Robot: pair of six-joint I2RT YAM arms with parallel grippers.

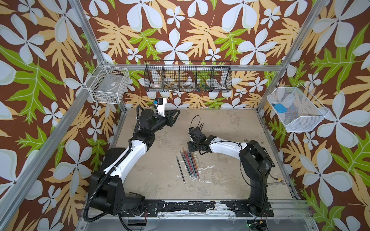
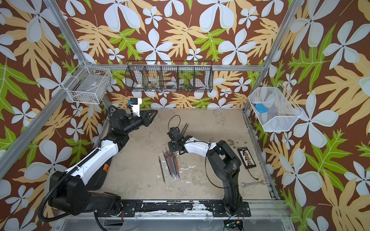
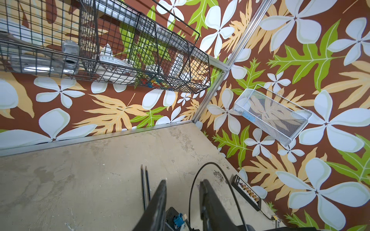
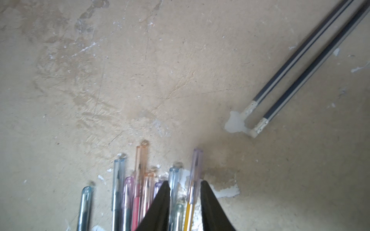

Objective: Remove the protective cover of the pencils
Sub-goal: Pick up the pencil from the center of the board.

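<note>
In both top views the pencils [image 1: 189, 167] lie in a fanned bundle near the middle of the tabletop [image 1: 230, 128], a little toward 7 o'clock, with their capped ends pointing to 12 o'clock. One black pencil [image 1: 180, 170] lies apart at the bundle's 9 o'clock. Two dark pencils [image 2: 185, 128] lie side by side at its 12 o'clock, beyond the right wrist. The right hand [image 1: 191, 149] hangs over the bundle's far end. The left hand [image 1: 176, 114] hangs above the tabletop's 11 o'clock corner, well apart from the bundle. A black strip [image 2: 246, 158] and a wrench [image 2: 253, 183] lie toward 3 and 4 o'clock.

In the left wrist view the left hand [image 3: 183, 182] is spread, and tabletop and a black cable [image 3: 209, 163] show through the gap.

In the right wrist view the right hand [image 4: 185, 183] is spread, its fingers either side of a yellow pencil [image 4: 188, 214] without pressing on it. That pencil's protective cover [image 4: 197, 166], tinted purple, is still on. Blue, pink and orange covers sit on the neighbouring pencils.
</note>
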